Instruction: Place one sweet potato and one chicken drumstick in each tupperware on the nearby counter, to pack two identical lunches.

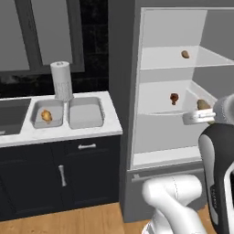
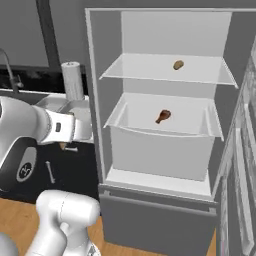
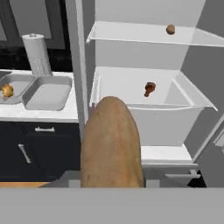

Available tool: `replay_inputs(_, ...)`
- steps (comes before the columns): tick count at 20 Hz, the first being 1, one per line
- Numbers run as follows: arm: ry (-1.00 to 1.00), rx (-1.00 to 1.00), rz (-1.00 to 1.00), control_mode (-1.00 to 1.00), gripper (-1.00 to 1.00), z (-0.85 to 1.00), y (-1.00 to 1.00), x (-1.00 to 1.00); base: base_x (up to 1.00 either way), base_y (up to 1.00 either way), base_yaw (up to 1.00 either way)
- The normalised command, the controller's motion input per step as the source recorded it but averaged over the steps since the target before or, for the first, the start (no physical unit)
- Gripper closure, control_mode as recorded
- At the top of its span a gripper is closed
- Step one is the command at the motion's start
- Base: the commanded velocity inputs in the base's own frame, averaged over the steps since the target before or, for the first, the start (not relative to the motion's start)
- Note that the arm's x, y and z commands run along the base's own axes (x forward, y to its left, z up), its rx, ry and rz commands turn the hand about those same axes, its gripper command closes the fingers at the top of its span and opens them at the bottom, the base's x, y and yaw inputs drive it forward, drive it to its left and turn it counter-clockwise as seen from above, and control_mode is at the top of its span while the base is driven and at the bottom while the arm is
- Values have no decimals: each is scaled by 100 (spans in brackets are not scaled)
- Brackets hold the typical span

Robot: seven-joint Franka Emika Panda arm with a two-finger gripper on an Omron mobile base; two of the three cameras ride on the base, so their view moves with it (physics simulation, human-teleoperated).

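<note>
A large tan sweet potato (image 3: 111,144) stands close in front of the hand camera, and my gripper (image 1: 204,110) is shut on it, in front of the open fridge. Its fingertips are hidden behind the tuber. Another sweet potato (image 1: 185,54) lies on the fridge's upper shelf. A dark brown chicken drumstick (image 1: 174,98) lies on the shelf below. On the counter (image 1: 91,132) sit two grey tupperware trays. The left tupperware (image 1: 35,122) holds a golden-orange drumstick (image 1: 46,115). The right tupperware (image 1: 85,113) holds nothing.
A paper towel roll (image 1: 61,80) stands behind the trays. A dark sink basin (image 1: 11,115) lies left of them. The fridge's side wall (image 1: 123,91) stands between the counter and the shelves. Dark cabinets with silver handles (image 1: 87,146) run below.
</note>
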Motion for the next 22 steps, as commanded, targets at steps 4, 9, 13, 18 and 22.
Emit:
replay_inputs(4,0,0,0,100,100,0,0,0,-59,100,2)
replay_inputs(9,0,0,0,100,100,0,0,0,7,100,0)
replay_inputs(13,0,0,0,100,100,0,0,0,97,100,0)
replay_inputs(18,0,0,0,100,100,0,0,0,100,70,0)
replay_inputs(22,0,0,0,100,100,0,0,0,100,-8,1)
